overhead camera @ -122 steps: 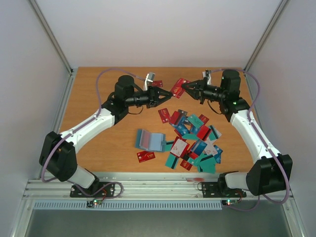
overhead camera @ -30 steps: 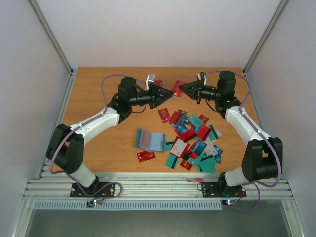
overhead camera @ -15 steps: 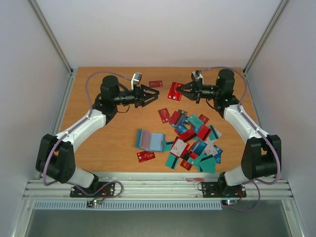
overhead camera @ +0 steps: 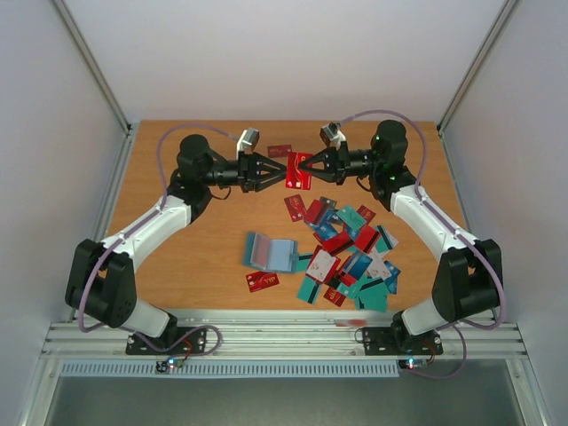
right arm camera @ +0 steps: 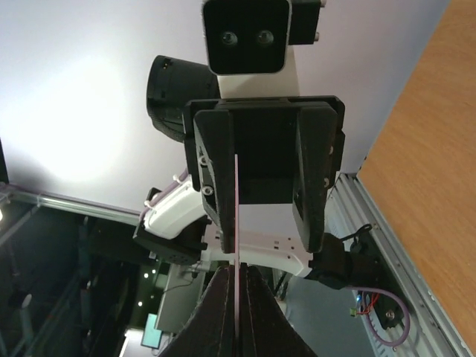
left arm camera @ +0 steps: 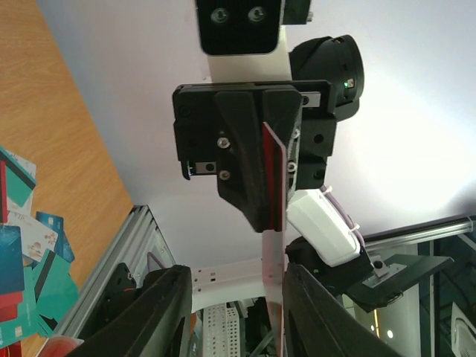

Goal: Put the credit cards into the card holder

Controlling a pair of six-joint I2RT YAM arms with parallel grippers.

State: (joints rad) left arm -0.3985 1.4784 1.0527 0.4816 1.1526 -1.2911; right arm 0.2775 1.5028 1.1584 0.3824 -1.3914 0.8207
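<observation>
Fingers of your right gripper (right arm camera: 235,274) clamp a red card (overhead camera: 299,171) (print too small to read) — your left gripper (left arm camera: 236,286) has fingers apart around it — above wooden table (overhead camera: 204,257), white walls (overhead camera: 284,62).

The flat wooden worktop (overhead camera: 204,266) is orange-brown. The raised thin plastic card (overhead camera: 299,170) over its far middle is red. The square folding card holder (overhead camera: 271,253) is teal-blue with greyish-blue pockets. The heaped plastic credit cards (overhead camera: 351,253) are red, teal, blue and white, some dark-striped.
</observation>
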